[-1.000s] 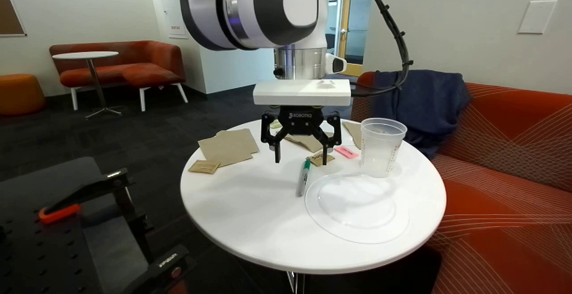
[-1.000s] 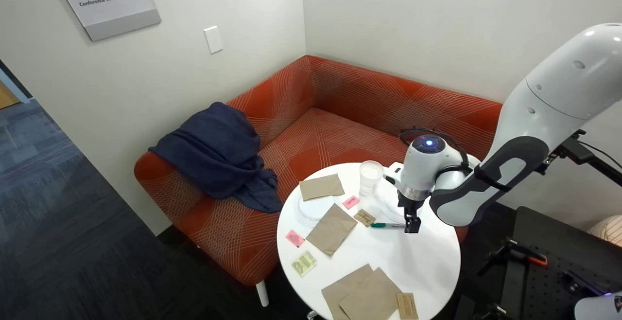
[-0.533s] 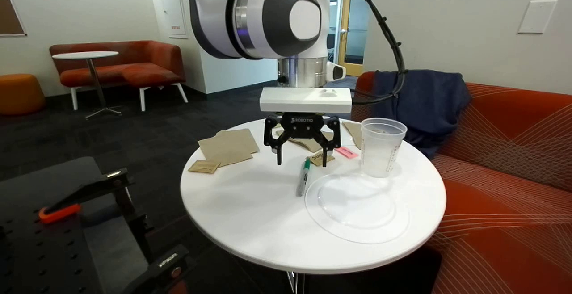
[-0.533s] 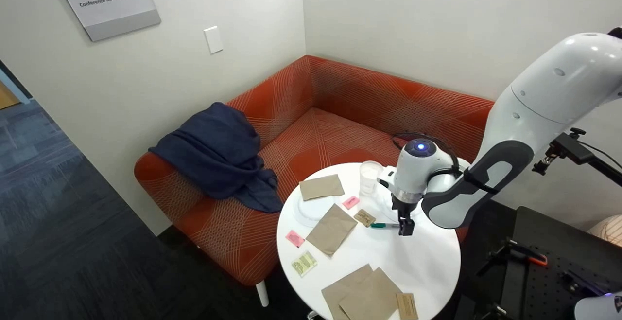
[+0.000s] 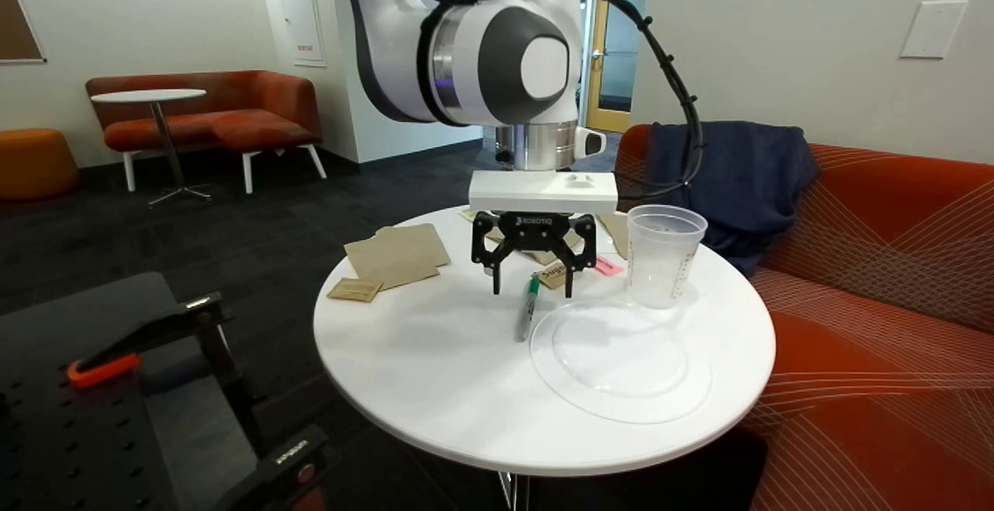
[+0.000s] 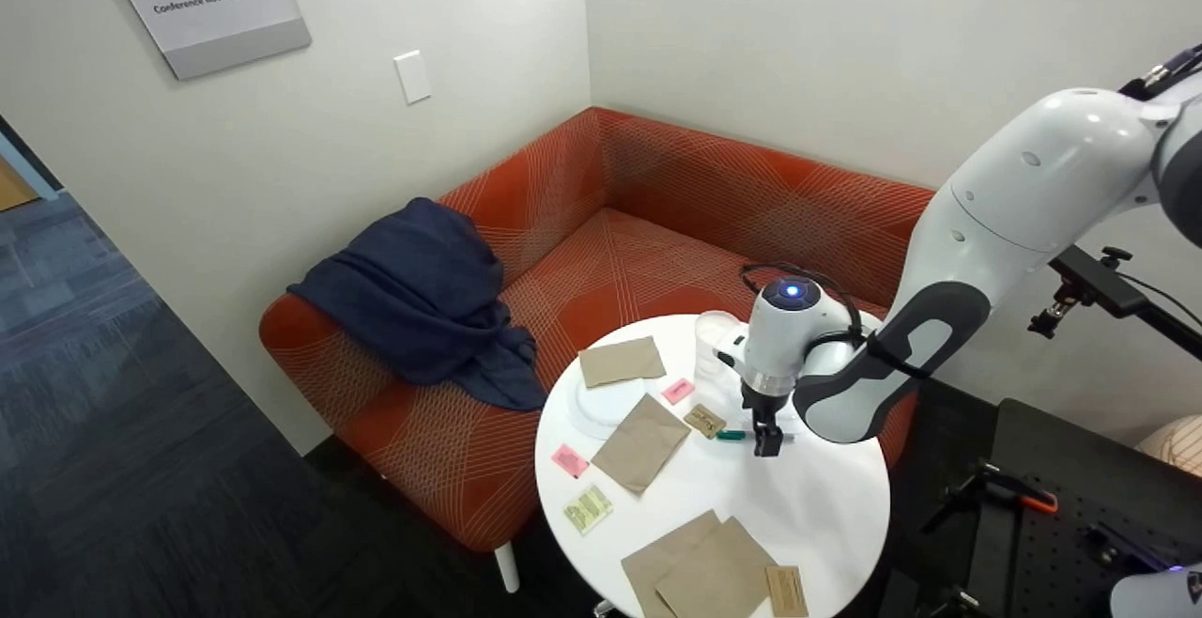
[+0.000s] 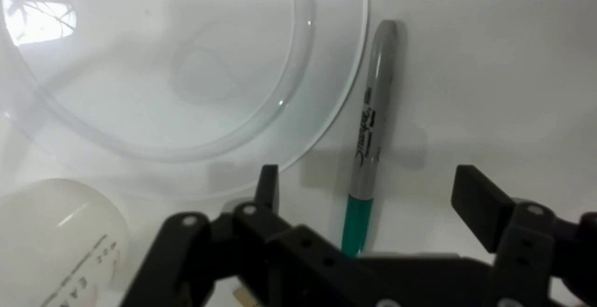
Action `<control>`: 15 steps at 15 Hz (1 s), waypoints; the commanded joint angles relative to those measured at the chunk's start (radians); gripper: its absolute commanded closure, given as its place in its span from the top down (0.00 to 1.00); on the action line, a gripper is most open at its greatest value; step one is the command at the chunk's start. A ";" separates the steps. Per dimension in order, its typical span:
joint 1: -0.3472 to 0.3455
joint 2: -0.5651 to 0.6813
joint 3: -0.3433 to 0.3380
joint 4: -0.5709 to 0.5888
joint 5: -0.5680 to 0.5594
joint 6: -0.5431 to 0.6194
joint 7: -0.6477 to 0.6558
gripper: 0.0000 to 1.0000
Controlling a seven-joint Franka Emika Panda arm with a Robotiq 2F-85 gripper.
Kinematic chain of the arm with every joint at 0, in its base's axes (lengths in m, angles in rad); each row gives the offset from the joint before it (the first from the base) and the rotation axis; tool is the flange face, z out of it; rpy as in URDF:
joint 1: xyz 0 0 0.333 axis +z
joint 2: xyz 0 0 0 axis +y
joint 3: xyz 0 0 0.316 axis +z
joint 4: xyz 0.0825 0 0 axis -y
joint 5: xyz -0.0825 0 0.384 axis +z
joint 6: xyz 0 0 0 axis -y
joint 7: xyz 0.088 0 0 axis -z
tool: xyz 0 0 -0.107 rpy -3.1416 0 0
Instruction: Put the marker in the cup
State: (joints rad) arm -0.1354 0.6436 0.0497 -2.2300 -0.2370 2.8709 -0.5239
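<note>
Compared with half a second earlier, the robot arm point(image 6: 1024, 195) had moved down, bringing the gripper point(image 5: 533, 292) closer to the worktop point(image 5: 435, 394). A red sofa point(image 6: 648, 252) stood beside the round white worktop, with a dark blue cloth point(image 6: 413, 299) draped over one end. A clear round plate point(image 5: 621, 363) lay flat on the worktop. Two overlapping brown paper sheets point(image 5: 404, 251) lay well apart from it. A clear cup point(image 5: 664, 262) stood upright near the plate; whether the two touched could not be determined. The jaws were spread wide above the worktop. The marker point(image 7: 371, 134) lay on the worktop just beside the plate; in the wrist view, its green cap point(image 7: 357, 225) appeared between the jaws, with a gap on either side. A brown packet point(image 5: 553, 274) lay just beside the cap. A pink packet point(image 5: 608, 265) lay between the brown packet and the cup.
</note>
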 commanded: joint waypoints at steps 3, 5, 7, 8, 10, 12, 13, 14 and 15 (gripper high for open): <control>-0.017 0.062 0.027 0.077 -0.013 0.003 -0.002 0.49; -0.017 0.074 0.032 0.093 -0.013 0.003 -0.001 0.34; -0.016 0.078 0.036 0.105 -0.012 0.002 0.000 0.19; -0.016 0.081 0.037 0.111 -0.012 0.001 0.000 0.12; -0.016 0.079 0.041 0.114 -0.009 -0.001 0.003 0.00; -0.017 0.053 0.042 0.090 -0.003 -0.003 0.015 0.04; -0.014 0.040 0.042 0.080 0.000 -0.011 0.022 0.04; -0.011 0.017 0.043 0.067 0.003 -0.024 0.029 0.04; -0.008 0.003 0.041 0.060 0.006 -0.034 0.038 0.04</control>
State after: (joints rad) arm -0.1354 0.7026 0.0776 -2.1395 -0.2364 2.8699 -0.5178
